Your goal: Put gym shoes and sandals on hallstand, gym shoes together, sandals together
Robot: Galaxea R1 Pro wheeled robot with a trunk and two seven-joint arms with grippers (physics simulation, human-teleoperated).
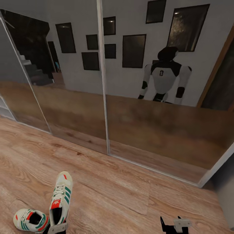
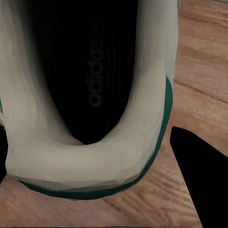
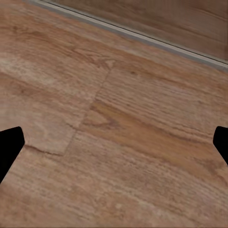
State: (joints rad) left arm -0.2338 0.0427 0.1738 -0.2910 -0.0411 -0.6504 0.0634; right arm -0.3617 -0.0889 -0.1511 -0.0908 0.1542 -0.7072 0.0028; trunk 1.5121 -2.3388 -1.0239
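Note:
Two white gym shoes with green stripes are at the lower left of the head view. One gym shoe (image 1: 61, 198) is held upright with its toe pointing away, and the other (image 1: 31, 220) lies on the corridor floor beside it to the left. My left gripper (image 1: 56, 228) holds the upright shoe's heel. In the left wrist view its heel collar (image 2: 85, 161) is held between the fingers (image 2: 199, 185), with floor showing beside the shoe. My right gripper (image 3: 114, 147) hangs open over bare planks. The sandals and the hallstand are out of view.
Tall mirrored sliding doors (image 1: 104, 97) run across the far side, reflecting the robot and framed pictures. Their floor track (image 1: 146, 164) edges the planks. A pale shelved corner (image 1: 4, 109) shows at the far left, and a grey wall edge (image 1: 224, 182) closes the right.

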